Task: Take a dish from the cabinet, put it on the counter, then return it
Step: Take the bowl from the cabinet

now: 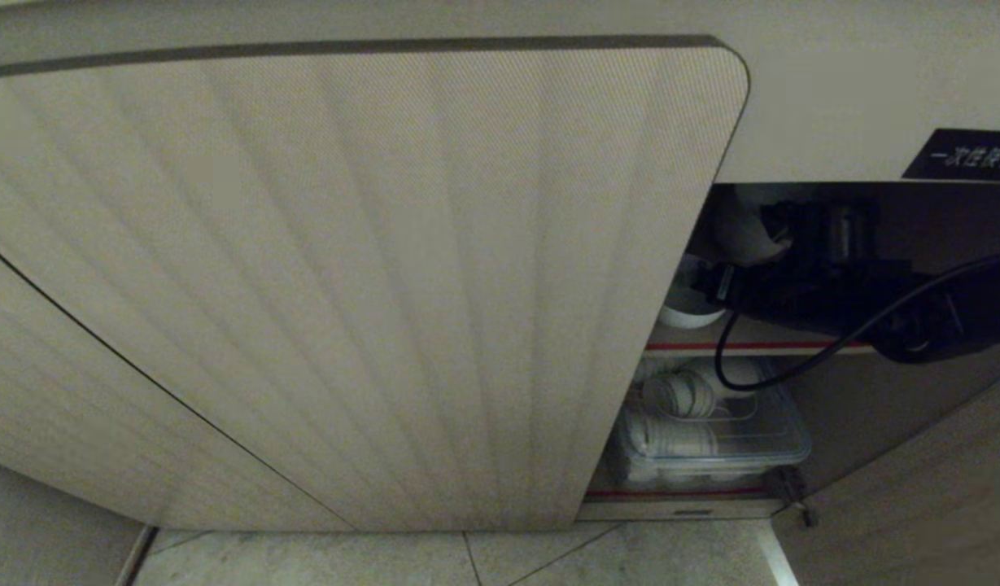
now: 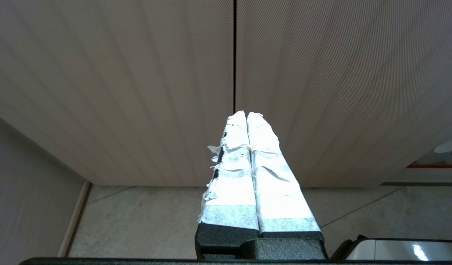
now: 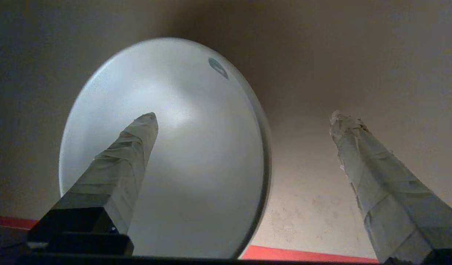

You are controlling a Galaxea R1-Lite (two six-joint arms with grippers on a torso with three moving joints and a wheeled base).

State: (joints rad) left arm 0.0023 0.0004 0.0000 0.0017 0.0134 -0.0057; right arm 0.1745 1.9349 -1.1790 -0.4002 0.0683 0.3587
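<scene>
A low beige cabinet (image 1: 361, 285) stood with its right door open. On its upper, red-edged shelf (image 1: 744, 345), near the front edge, sat the dish (image 3: 163, 147), a glossy white round bowl. The right gripper (image 3: 244, 121) reached inside, fingers spread wide: one over the bowl's hollow, the other outside its rim. The left gripper (image 2: 246, 117), pressed together, hung outside, farther off.

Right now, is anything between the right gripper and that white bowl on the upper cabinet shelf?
Nothing visible. The right gripper is open inside the cabinet, one finger over the dish, the other beside its rim. The ribbed door stands off to the side.
</scene>
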